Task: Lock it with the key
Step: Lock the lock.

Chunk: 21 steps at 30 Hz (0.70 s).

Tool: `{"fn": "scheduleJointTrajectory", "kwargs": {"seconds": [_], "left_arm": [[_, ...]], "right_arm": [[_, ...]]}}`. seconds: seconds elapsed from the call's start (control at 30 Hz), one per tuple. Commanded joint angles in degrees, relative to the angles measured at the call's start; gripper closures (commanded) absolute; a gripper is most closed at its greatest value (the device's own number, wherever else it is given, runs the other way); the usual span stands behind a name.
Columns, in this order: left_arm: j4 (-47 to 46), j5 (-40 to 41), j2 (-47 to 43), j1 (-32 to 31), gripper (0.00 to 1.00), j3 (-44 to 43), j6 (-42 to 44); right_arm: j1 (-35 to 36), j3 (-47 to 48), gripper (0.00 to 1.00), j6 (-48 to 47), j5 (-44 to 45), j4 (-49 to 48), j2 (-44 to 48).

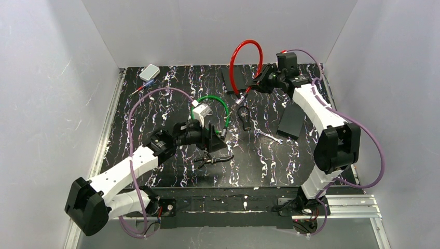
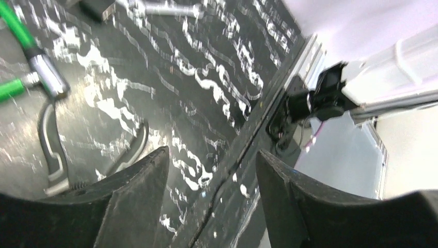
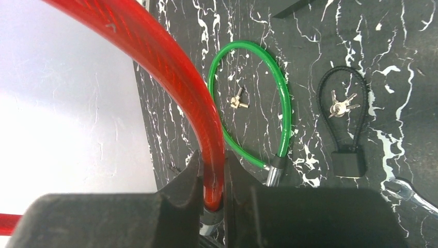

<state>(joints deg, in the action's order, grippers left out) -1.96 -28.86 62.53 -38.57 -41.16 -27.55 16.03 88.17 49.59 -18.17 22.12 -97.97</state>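
Observation:
My right gripper (image 1: pixel 258 82) is shut on the red cable lock (image 1: pixel 244 52) and holds its loop upright at the back of the table. In the right wrist view the red cable (image 3: pixel 175 77) runs down between the fingers (image 3: pixel 192 178) to a metal end. A green cable lock (image 1: pixel 226 108) lies mid-table, with a small key (image 3: pixel 237 99) inside its loop (image 3: pixel 283 103). A black padlock (image 3: pixel 347 163) with a bunch of keys (image 3: pixel 341 107) lies beside it. My left gripper (image 1: pixel 215 140) is open and empty, in front of the green lock (image 2: pixel 18 31).
A wrench (image 1: pixel 270 136) lies right of centre. Black flat plates (image 1: pixel 291 122) lie under the right arm. A white box (image 1: pixel 149 72) and a thin tool (image 1: pixel 141 89) sit at the back left. A pair of black-handled pliers lies near the left gripper. White walls enclose three sides.

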Motion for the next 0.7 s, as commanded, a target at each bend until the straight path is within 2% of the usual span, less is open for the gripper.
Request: {"fn": "scheduleJointTrajectory", "kwargs": {"seconds": [0.0, 0.27, 0.47, 0.67], "left_arm": [[-2.5, 2.7, 0.6, 0.8, 0.37, -6.5, 7.8], [-1.4, 8.4, 8.0, 1.1, 0.33, -14.1, 10.2], [-1.2, 7.7, 12.1, 1.1, 0.33, -17.2, 10.1], [-1.5, 7.3, 14.8, 1.1, 0.43, -19.7, 11.5]], "right_arm": [[0.4, -0.8, 0.99, 1.5, -2.2, -3.8, 3.6], [1.7, -2.9, 0.99, 1.8, -2.9, -2.6, 6.2], [2.5, -3.6, 0.99, 2.3, -3.4, -2.3, 6.9], [3.3, -5.0, 0.99, 2.6, -3.9, -2.4, 7.5]]}}
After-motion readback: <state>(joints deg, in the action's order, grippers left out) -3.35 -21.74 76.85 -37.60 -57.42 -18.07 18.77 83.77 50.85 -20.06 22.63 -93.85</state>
